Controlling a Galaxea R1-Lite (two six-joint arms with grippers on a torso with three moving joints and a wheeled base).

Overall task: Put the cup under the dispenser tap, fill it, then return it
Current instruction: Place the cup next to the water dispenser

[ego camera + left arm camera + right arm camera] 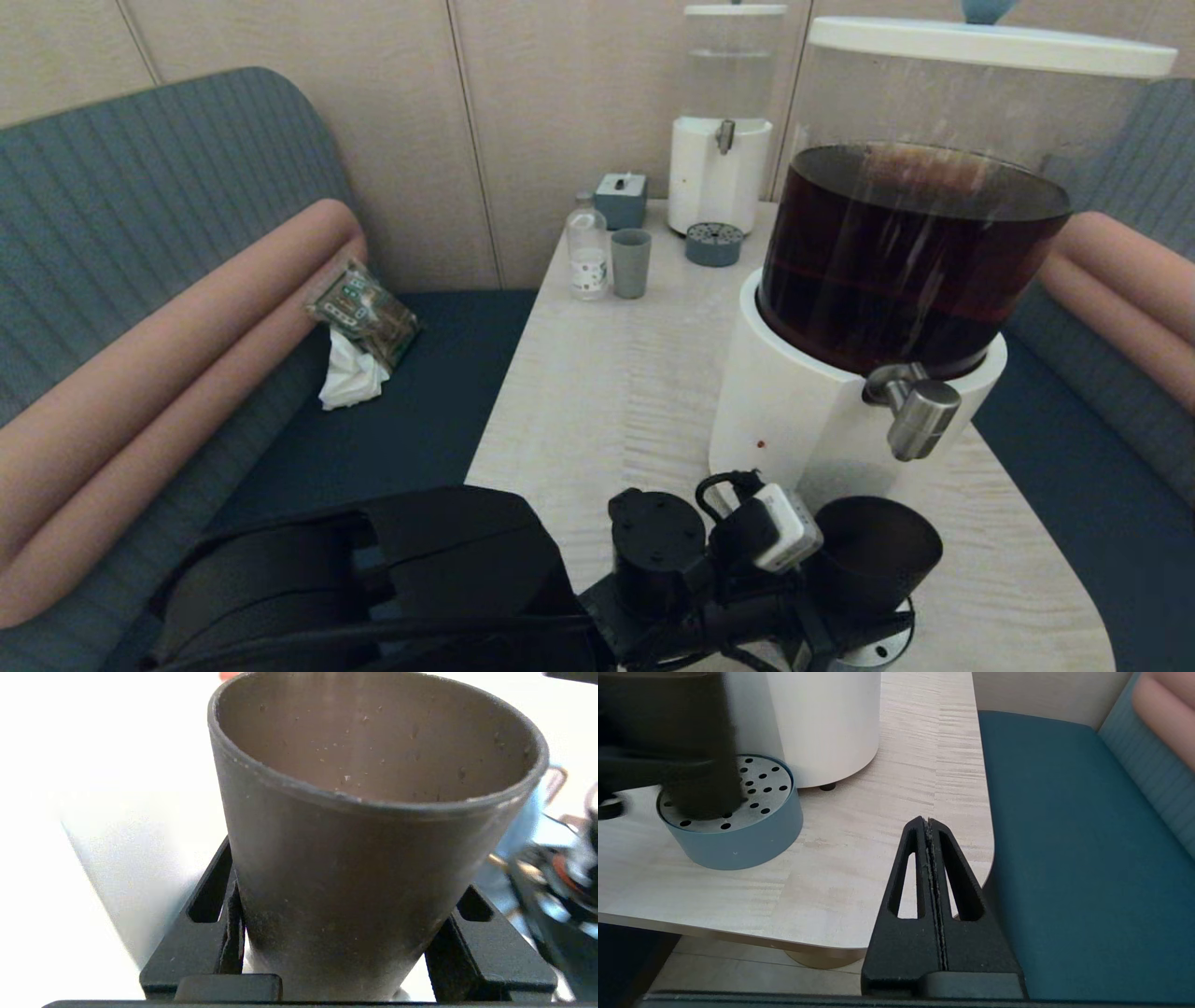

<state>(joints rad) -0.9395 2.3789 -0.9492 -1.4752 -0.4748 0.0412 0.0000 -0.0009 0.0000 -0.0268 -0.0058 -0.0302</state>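
The matte black cup [879, 553] is upright below the brushed-steel dispenser tap [920, 411] of the big white-based dispenser [803, 411] holding dark brown liquid. My left gripper [845, 611] reaches in from the near left and is shut on the cup's lower body. In the left wrist view the cup [369, 858] fills the frame, wet inside, with a black finger [201, 942] pressed against each side. The right wrist view shows the cup [698, 770] at the perforated drip tray [738, 830]; whether it touches the tray is unclear. My right gripper [930, 823] is shut and empty off the table's near right corner.
At the table's far end stand a slimmer clear-liquid dispenser [721, 168], its drip tray [714, 245], a grey-green tumbler [631, 263], a small bottle [587, 250] and a grey box [621, 198]. Blue bench seats [1073, 858] flank the table; a packet and tissue [359, 327] lie on the left one.
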